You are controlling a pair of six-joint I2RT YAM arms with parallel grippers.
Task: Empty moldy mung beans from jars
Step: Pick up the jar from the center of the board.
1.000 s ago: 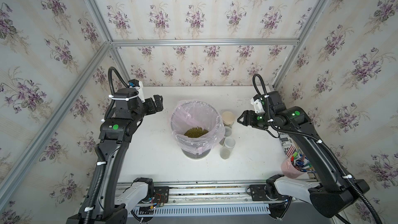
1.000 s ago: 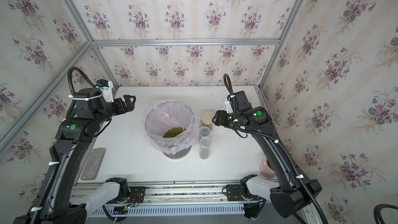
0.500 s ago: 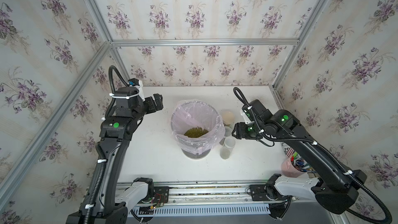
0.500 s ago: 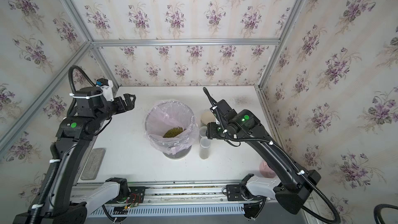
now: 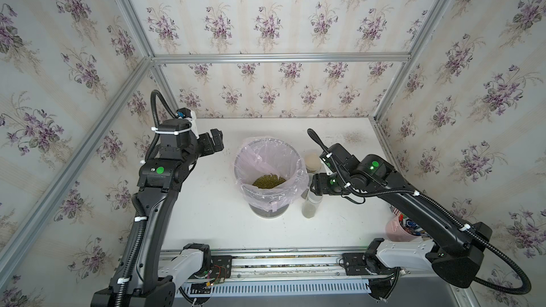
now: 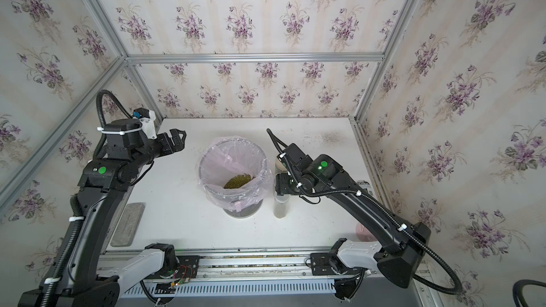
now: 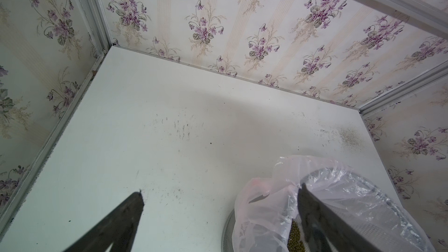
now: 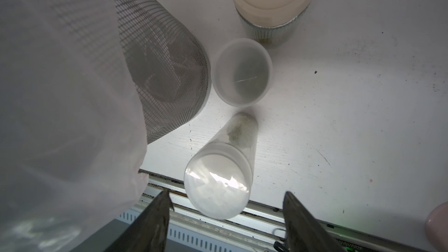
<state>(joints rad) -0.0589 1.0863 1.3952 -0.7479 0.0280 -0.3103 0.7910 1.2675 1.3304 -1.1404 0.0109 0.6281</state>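
The mung beans lie as an olive-green heap in the pink-bagged mesh bin. Three jars stand just right of the bin. The wide jar has a tan lid, the small jar a translucent one. The tall narrow jar shows a little greenish residue at its bottom. My right gripper hovers open over them, its fingers on either side of the tall jar's lid without touching it. In both top views the small jar is hidden under it. My left gripper is open and holds nothing, left of the bin.
A pink cup of pens stands at the front right under my right arm. A printed can stands by the right wall. A grey pad lies at the left edge. The metal rail runs along the front.
My right arm has swung forward and left from the back right and come down over the jars, its jaws a little wider. The left arm has barely moved.
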